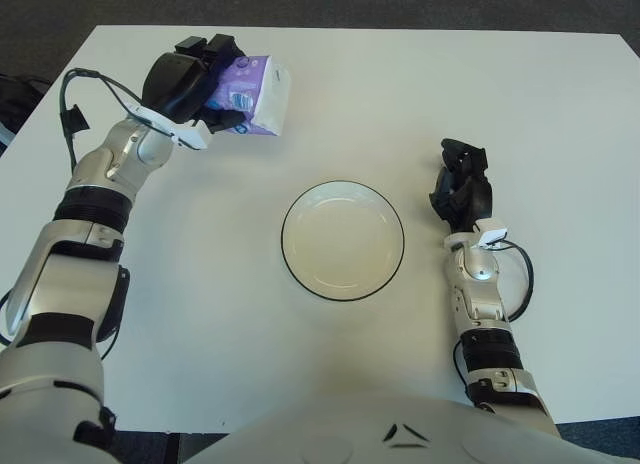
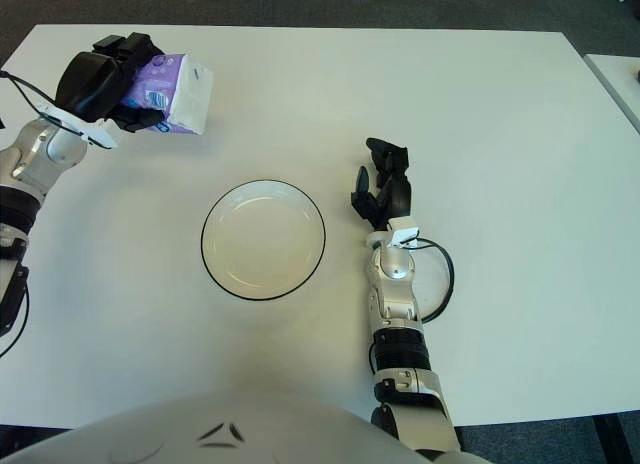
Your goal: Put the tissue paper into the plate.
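A purple and white tissue pack (image 1: 254, 95) is held off the table at the far left, with my left hand (image 1: 200, 82) shut on its left side. The pack hangs well up and to the left of the plate (image 1: 343, 240), a round white dish with a dark rim that lies empty at the table's middle. My right hand (image 1: 461, 187) shows to the right of the plate with its fingers relaxed and holding nothing.
The white table (image 1: 520, 94) runs wide behind and to the right of the plate. Its far edge meets dark floor (image 1: 320, 4). A black cable (image 1: 75, 104) loops off my left wrist.
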